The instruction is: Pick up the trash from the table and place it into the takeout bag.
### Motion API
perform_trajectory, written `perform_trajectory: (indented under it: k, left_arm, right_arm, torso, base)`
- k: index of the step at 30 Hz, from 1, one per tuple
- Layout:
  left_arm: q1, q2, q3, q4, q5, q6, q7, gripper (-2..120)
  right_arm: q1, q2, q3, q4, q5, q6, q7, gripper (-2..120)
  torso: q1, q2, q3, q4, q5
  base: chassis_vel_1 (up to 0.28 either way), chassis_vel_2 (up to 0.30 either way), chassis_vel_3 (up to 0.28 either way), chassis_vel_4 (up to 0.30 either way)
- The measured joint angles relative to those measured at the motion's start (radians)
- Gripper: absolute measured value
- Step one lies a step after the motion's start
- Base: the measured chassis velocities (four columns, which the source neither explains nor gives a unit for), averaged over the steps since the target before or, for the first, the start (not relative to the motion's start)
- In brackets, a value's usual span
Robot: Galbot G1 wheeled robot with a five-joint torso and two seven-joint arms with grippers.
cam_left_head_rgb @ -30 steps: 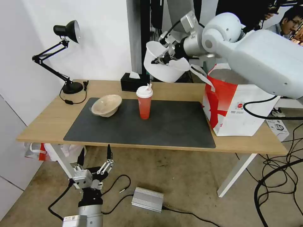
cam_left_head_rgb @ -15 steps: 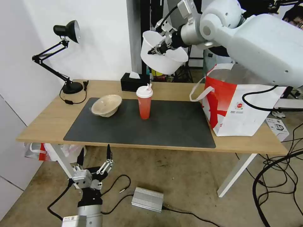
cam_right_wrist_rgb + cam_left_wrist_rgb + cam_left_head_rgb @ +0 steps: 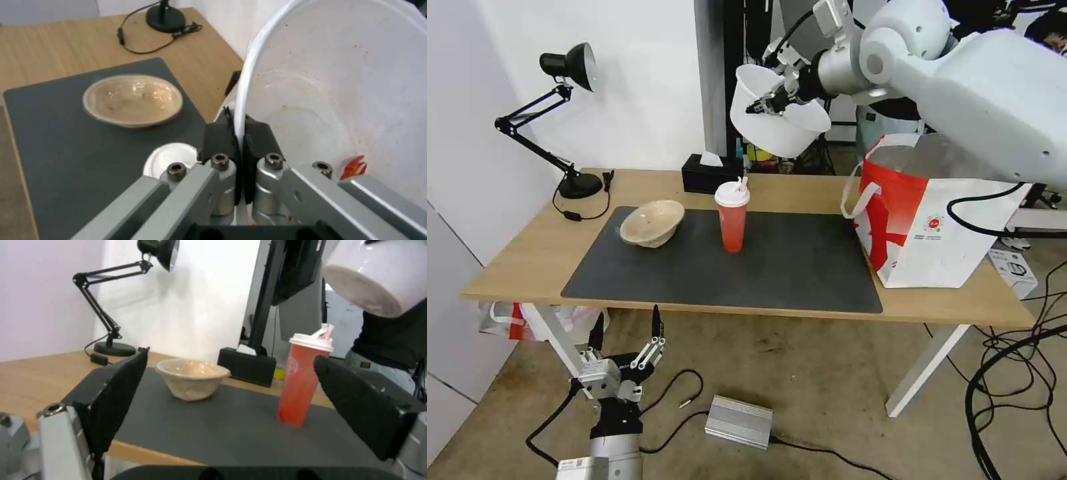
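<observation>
My right gripper [image 3: 758, 107] is shut on the rim of the large white bowl [image 3: 784, 130], holding it tilted high above the back of the table [image 3: 514, 260]. The right wrist view shows the pads clamped on the rim [image 3: 242, 110], with red scraps [image 3: 354, 164] inside the bowl. On the dark mat [image 3: 787, 267] stand the red drink cup [image 3: 732, 220] with its white lid and the beige pulp bowl [image 3: 652, 223]. The white and red takeout bag [image 3: 934, 227] stands open at the table's right end. My left gripper [image 3: 627, 333] is held open in front of the table's front edge, and its wrist view looks across at the cup [image 3: 300, 380] and pulp bowl [image 3: 192, 378].
A black desk lamp [image 3: 564, 120] stands at the back left and a black tissue box [image 3: 710, 175] at the back middle. Cables and a silver box [image 3: 739, 421] lie on the floor. A small red-and-white plastic bag [image 3: 520, 319] sits under the table's left end.
My right arm lifted the white bowl higher, then shifted it slightly right towards the bag. The bag's near handle has dropped beside its side. The left arm has stayed still.
</observation>
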Motion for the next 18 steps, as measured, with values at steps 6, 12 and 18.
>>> perform_trajectory:
  k: [6,12,18]
  left_arm:
    - [0.006,0.005,0.001,-0.001,0.002,-0.002,0.000,100]
    - [0.006,0.005,0.005,-0.003,0.001,-0.002,0.000,100]
    - [0.005,0.004,0.009,0.000,0.003,-0.005,0.000,100]
  right_arm:
    - [-0.002,-0.040,0.007,0.012,0.000,0.000,0.001,0]
    - [0.006,-0.093,0.007,0.029,0.005,0.000,0.000,0]
    - [0.006,-0.146,0.012,0.046,0.014,0.000,-0.001,0]
  torso:
    - [0.000,0.000,0.000,0.0000,0.0001]
    - [0.000,0.000,0.000,-0.0001,0.0001]
    - [0.000,0.000,0.000,-0.0001,0.0000]
  base:
    - [0.000,0.000,0.000,0.000]
    - [0.000,0.000,0.000,0.000]
    - [0.000,0.000,0.000,0.000]
